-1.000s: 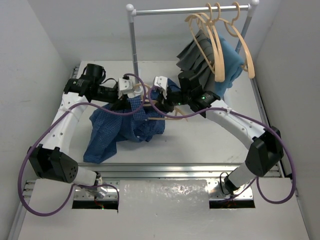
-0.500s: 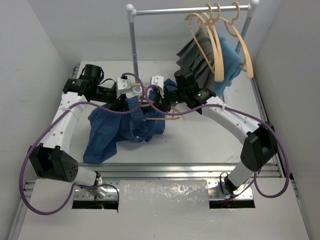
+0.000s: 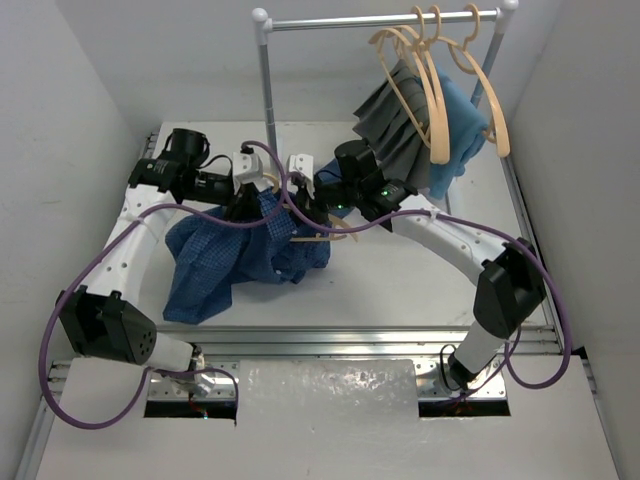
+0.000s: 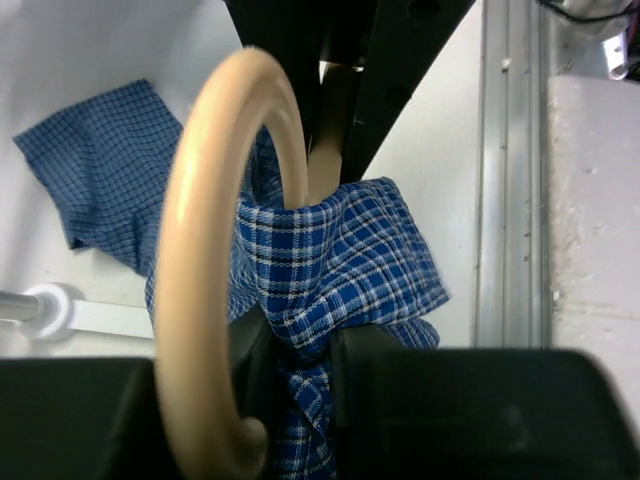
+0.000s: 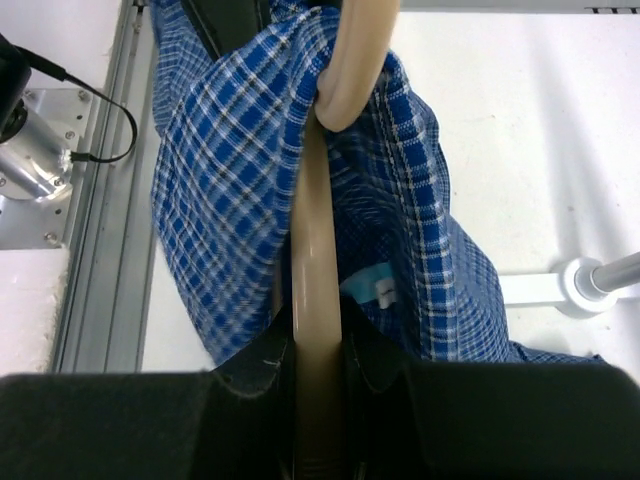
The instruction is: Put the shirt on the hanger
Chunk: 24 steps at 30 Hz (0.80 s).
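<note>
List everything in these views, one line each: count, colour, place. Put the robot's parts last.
shirt: one, blue checked, bunched on the table left of centre
hanger: one, pale tan wood, partly wrapped in the shirt
spare hangers: three, pale tan, hooked on the rail at the far right
grey cloth: one, dark grey, hanging under the spare hangers
blue cloth: one, teal-blue, hanging beside the grey cloth
rack: one, white post with a metal rail, far side of the table
table: one, white
cables: two, purple, one along each arm
left gripper: black, shut on the shirt
right gripper: black, shut on the hanger
</note>
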Tool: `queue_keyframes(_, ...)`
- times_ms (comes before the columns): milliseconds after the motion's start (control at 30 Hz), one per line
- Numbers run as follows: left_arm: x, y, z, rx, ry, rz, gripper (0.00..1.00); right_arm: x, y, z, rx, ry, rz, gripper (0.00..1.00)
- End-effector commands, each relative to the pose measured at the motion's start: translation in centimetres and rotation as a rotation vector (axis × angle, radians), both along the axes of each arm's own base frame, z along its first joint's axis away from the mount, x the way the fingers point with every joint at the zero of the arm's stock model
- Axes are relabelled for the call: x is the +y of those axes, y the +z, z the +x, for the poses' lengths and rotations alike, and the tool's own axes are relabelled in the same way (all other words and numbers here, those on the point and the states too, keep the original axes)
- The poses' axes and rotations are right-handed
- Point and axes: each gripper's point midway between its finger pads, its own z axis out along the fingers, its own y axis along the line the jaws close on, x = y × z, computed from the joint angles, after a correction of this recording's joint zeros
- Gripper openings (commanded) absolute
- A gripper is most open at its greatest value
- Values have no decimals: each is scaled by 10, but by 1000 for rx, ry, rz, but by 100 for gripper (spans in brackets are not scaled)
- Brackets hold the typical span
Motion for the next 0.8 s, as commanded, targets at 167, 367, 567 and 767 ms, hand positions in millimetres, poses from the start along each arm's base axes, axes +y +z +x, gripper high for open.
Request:
queue_keyframes(167,-2,-8,-12,26,-4,38,0,11,97,18,-263,-43,229,0)
queue_keyframes(367,16,-12,9,-16,146,132,0,-2,94,36,-201,-185,210,78)
queue_keyframes(567,26,-10,7,-130,195,151,0,-50,96,33,55,-227,298,89)
queue_keyframes(767,45,17,48,-180,562,37,0,-72,59,36,404,-425,244,73)
